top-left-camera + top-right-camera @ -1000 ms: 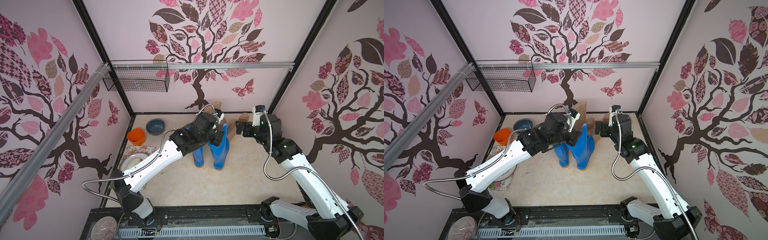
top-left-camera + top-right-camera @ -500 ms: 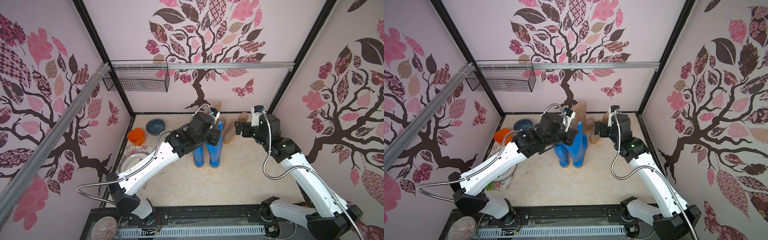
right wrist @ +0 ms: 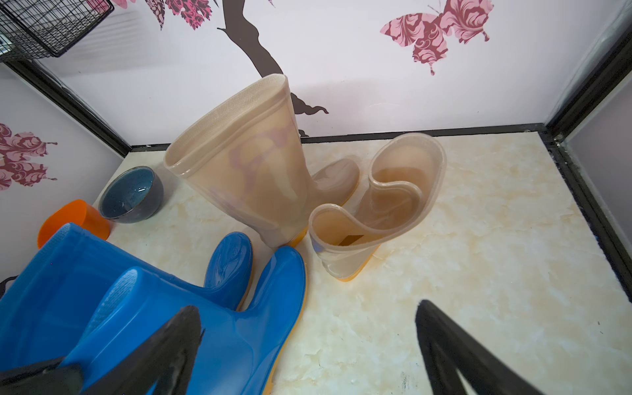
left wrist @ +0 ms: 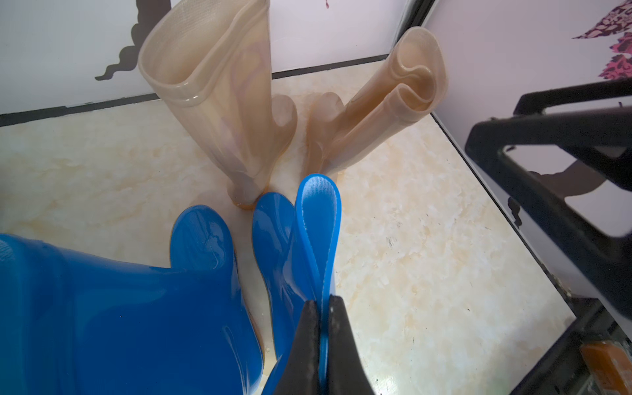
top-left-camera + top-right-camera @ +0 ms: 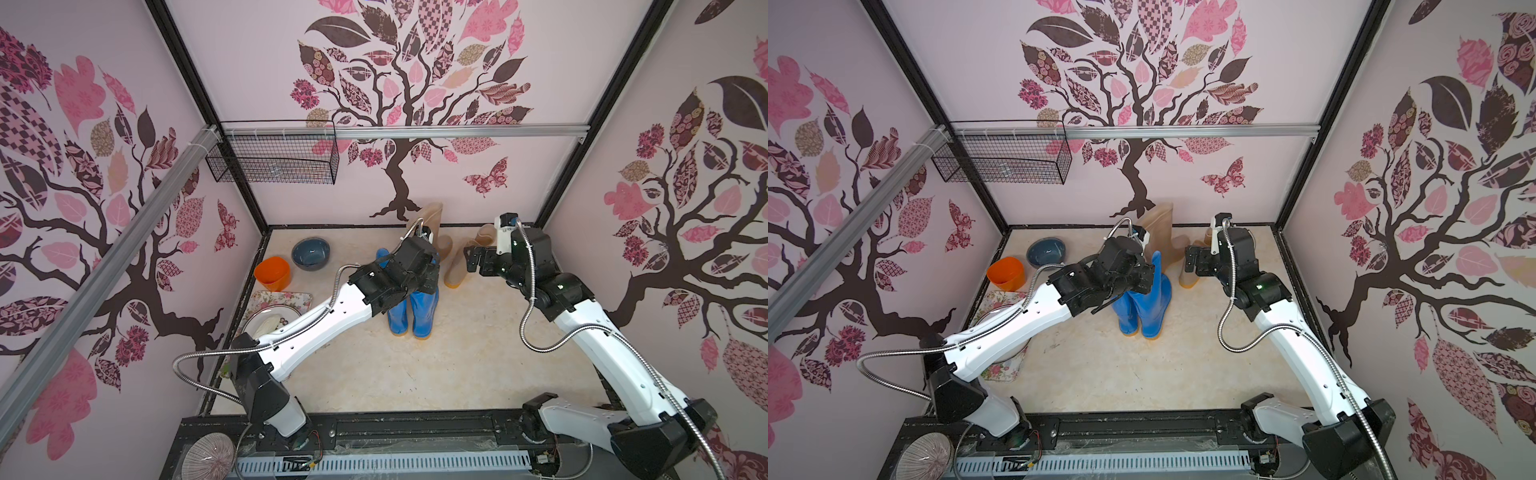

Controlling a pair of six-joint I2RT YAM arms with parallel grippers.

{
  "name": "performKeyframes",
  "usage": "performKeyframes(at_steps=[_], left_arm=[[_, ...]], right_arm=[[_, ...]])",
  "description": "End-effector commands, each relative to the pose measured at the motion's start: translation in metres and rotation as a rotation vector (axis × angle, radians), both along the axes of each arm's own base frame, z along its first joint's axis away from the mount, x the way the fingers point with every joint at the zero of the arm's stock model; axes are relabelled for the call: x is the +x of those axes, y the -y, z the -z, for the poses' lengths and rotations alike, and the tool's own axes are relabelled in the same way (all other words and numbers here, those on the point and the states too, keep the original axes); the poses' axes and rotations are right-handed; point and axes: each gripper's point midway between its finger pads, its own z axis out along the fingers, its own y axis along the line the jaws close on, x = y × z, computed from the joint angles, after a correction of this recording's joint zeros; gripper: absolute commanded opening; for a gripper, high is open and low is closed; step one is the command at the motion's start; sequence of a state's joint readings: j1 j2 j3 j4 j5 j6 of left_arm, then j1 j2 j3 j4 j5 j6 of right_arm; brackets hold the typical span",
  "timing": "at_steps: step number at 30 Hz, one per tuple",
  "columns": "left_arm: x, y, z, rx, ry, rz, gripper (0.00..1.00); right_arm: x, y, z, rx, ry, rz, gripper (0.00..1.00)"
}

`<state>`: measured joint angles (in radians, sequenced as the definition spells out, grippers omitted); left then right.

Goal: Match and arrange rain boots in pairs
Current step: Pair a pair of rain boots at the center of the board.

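Glossy rubber blue boots (image 4: 136, 307), translucent beige boots (image 4: 219, 113)

Bright, even light, soft shadows, glossy glare on the blue boots (image 4: 143, 307), wide-angle bending at the edges.

The left blue boot (image 5: 1128, 313) and right blue boot (image 5: 1158, 303) stand upright and touching mid-floor (image 5: 1142, 374), orange soles down. The left gripper (image 5: 1151, 274) is at the top edge of the right blue boot's shaft. Behind them, by the back wall, a beige boot (image 5: 1160, 232) stands tall. A second beige boot (image 5: 1187, 279) beside it is partly hidden by the right gripper (image 5: 1190, 259). An orange cup (image 5: 1005, 272) and bowl (image 5: 1046, 253) sit near the far-left corner, below a wire basket (image 5: 1005, 160).
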<state>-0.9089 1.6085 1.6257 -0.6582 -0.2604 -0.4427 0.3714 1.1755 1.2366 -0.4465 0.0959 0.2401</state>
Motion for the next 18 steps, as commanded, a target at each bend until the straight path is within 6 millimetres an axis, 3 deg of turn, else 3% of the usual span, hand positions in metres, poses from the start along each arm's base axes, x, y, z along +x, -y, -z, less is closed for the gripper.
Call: performKeyframes(at_steps=[1, 2, 5, 8, 11, 14, 18], left_arm=[[0.016, 0.008, -0.027, -0.103, 0.082, -0.073, 0.00], [0.017, 0.010, -0.024, -0.101, 0.073, -0.073, 0.00], [0.017, 0.013, -0.018, -0.081, 0.052, -0.068, 0.20], [0.016, 0.006, -0.032, -0.079, 0.083, -0.076, 0.46], [0.015, 0.000, -0.057, -0.092, 0.123, -0.078, 0.63], [0.012, -0.012, -0.092, -0.096, 0.176, -0.090, 0.70], [0.006, -0.045, -0.137, -0.040, 0.249, -0.150, 0.72]], right_arm=[[0.003, -0.003, -0.009, 0.014, 0.001, -0.011, 1.00], [0.003, -0.004, -0.009, 0.015, -0.002, -0.014, 1.00], [0.004, -0.006, -0.009, 0.017, -0.014, -0.023, 1.00], [0.003, -0.009, -0.007, 0.024, -0.036, -0.037, 1.00], [0.003, -0.015, -0.008, 0.038, -0.061, -0.061, 1.00], [0.002, -0.024, -0.009, 0.065, -0.092, -0.099, 1.00], [-0.002, -0.042, -0.008, 0.115, -0.153, -0.180, 1.00]])
